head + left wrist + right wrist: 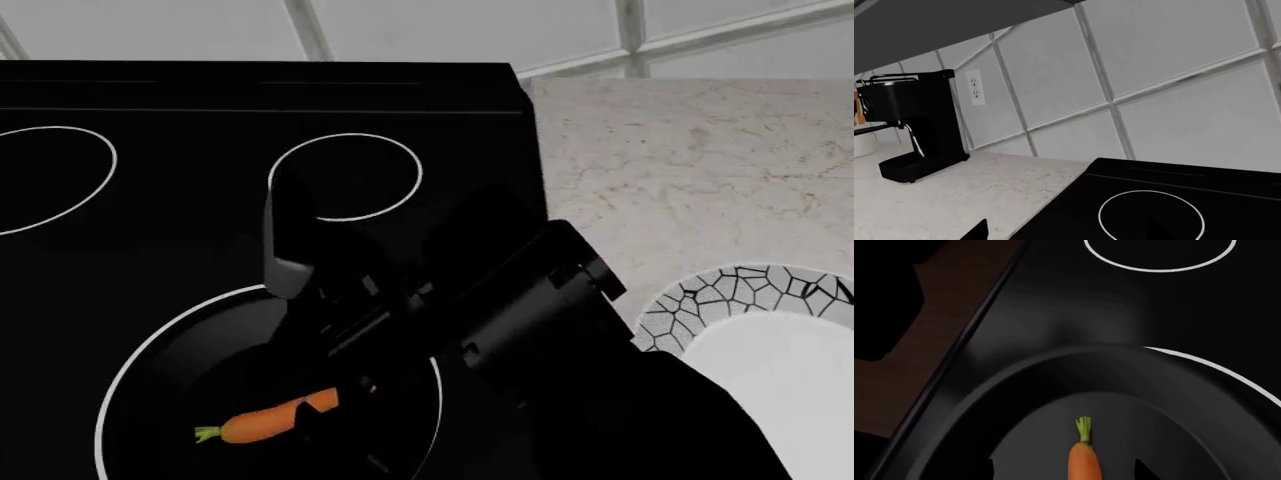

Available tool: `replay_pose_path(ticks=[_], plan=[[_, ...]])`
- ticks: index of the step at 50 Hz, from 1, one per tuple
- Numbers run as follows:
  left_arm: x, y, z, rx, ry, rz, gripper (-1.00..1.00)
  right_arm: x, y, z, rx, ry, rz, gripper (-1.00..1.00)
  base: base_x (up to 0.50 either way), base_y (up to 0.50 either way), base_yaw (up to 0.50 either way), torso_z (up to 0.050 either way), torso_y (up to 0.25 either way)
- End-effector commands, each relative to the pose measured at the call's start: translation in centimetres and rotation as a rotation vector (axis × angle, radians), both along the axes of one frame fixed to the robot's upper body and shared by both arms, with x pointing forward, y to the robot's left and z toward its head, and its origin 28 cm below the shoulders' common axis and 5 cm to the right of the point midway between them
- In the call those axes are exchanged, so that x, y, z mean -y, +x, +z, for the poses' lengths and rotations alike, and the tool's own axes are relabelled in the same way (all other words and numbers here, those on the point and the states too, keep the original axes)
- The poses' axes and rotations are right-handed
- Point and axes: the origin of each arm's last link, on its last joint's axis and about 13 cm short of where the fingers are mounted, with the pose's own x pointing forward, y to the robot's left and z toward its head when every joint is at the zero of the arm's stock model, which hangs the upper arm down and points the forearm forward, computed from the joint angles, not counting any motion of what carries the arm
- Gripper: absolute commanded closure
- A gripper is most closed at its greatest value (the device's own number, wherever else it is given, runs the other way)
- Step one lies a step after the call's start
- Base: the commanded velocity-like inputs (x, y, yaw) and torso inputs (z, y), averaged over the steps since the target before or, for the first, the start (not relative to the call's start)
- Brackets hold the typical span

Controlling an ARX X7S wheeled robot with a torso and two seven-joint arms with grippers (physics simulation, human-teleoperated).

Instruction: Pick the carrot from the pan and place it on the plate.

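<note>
Head view is showing the job barely begun: the carrot (267, 421) is lying in the pan (174, 400) at the lower left of the frame, not yet lifted, and the plate (747, 300) at the lower right is waiting with nothing visible on its exposed part. Between them the right gripper (334, 400) is reaching in over the carrot's thin end, its dark body hiding the tip. In the right wrist view the carrot (1084, 460) is sitting low in the centre, green stub pointing up the frame, with two dark finger shapes spread on either side and not touching it, so I am judging the claw as parted around it rather than clamped. Gripping, lifting and carrying across are all left. The pan (1054, 385) is looking glossy, black and round against the flat black cooktop (200, 100) with its thin white rings; the carrot is smooth and tapered; the plate's rim is carrying a black crackle pattern around plain white. The left claw is showing only as dark fingertips at the bottom of the left wrist view.
</note>
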Motion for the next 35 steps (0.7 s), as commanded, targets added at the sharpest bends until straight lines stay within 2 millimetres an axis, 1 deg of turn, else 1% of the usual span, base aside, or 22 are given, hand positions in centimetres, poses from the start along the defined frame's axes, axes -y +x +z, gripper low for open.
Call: replay_pose_path(ticks=[1,12,25,35], plan=[[-0.2,-0.4,-0.6,0.004,-0.033,0.015,-1.0,-1.3,-0.3,-0.5,-0.014,0.033,0.045,-1.0,0.0,0.0,0.0,0.0,0.0],[-0.1,0.1,-0.8,-0.001,-0.038,0.007,-1.0,-1.1,-0.4,-1.2,-0.027,0.025,0.038,-1.0,0.0,0.0,0.0,0.0,0.0],[-0.3,0.0,-1.0,-0.006,-0.04,0.012,-1.0,-1.2,-0.5,-1.6,-0.031,0.016,0.038,-1.0,0.0,0.0,0.0,0.0,0.0],[-0.5,-0.4,-1.1,-0.008,-0.042,0.023,-1.0,-1.5,-0.7,-2.0,-0.039,0.01,0.048,-1.0,0.0,0.0,0.0,0.0,0.0]])
